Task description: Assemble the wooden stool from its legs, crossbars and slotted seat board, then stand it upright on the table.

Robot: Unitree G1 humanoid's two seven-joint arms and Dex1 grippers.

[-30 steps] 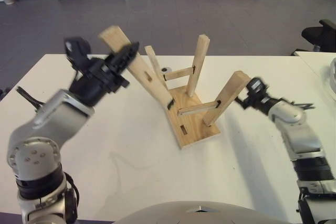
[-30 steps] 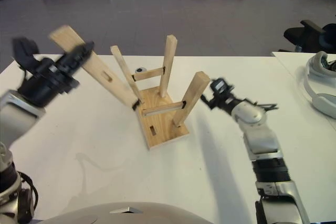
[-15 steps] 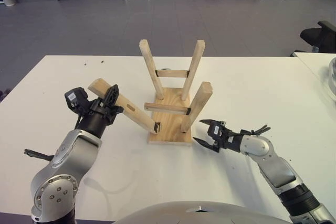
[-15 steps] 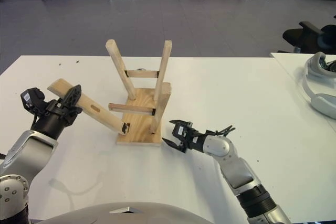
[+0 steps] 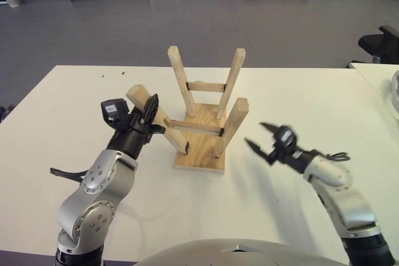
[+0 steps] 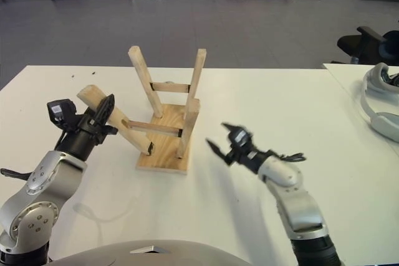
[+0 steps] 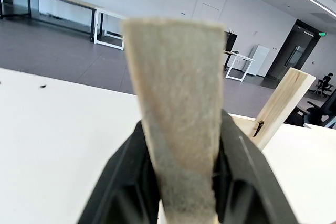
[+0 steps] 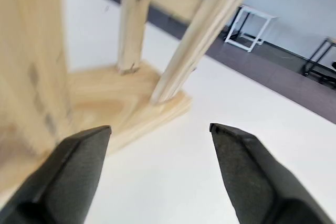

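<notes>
On the left of the table (image 5: 68, 101), the left gripper (image 5: 153, 118) pinches the slanted leg (image 5: 176, 139) near its top; the left wrist view shows its fingers (image 7: 126, 182) tight on both faces. The upturned stool (image 5: 206, 86) rests on its seat board (image 5: 201, 157) mid-table. To the right, the right gripper (image 5: 255, 134) hangs spread wide, touching nothing.

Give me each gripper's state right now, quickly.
Left gripper: closed on the leaning stool leg, near its upper end.
Right gripper: open, holding nothing, just right of the stool.
</notes>
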